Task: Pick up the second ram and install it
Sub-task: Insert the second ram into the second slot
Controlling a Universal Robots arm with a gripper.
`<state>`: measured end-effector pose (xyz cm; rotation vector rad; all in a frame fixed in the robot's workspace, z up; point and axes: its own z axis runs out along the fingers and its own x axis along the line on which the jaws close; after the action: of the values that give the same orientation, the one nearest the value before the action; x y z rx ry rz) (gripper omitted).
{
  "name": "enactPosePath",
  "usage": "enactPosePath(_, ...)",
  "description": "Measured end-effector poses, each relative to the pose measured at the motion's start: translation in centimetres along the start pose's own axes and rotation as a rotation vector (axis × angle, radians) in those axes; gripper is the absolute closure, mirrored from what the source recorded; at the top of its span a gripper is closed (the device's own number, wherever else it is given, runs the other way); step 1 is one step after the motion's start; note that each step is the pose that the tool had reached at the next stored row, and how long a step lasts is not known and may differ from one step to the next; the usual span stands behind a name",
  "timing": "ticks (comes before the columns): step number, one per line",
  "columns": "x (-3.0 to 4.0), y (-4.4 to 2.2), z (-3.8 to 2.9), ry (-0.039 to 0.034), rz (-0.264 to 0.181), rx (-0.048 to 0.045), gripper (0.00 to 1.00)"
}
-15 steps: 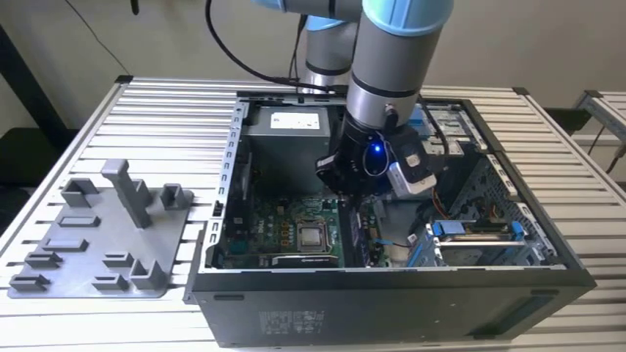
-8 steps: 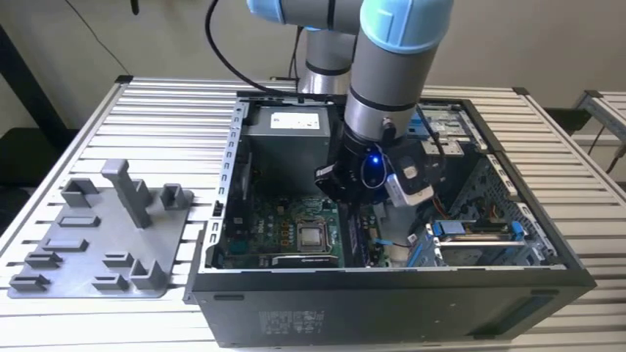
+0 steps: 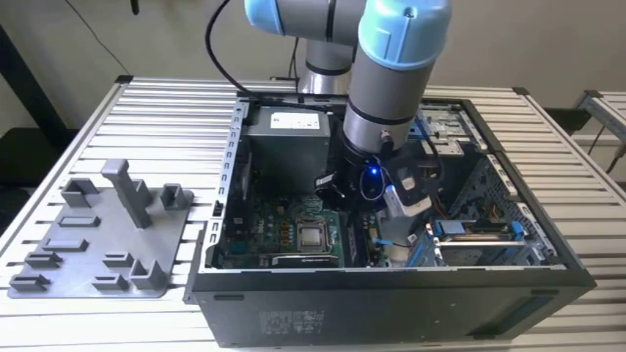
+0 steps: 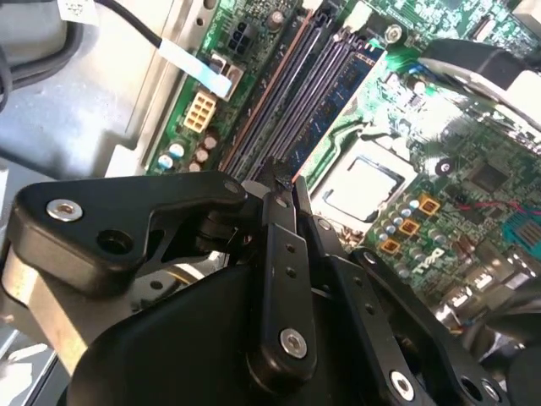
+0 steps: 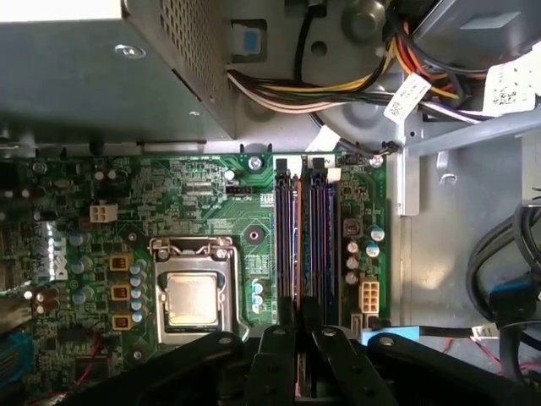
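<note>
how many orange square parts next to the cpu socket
3: orange square parts in a row along one side of the CPU socket, one at each end, one between. None seems hidden.

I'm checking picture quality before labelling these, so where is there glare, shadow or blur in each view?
Exterior view: even room light, with a blue lamp glowing on the gripper and shadow deep inside the computer case. Second wrist view: the gripper's black links are close and soft, and bright glare washes the metal wall. First wrist view: the motherboard is evenly lit and sharp, the power-supply box dim.
</note>
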<state>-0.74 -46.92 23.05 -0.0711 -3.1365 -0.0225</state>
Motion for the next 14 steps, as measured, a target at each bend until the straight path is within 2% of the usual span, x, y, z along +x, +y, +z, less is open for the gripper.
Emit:
enactPosePath(4, 0.02, 0.0, 0.31, -0.0001, 0.0, 0.0, 0.86)
enactPosePath(14, 0.02, 0.03, 0.6, -0.0001, 0.002, 0.0002, 0.86)
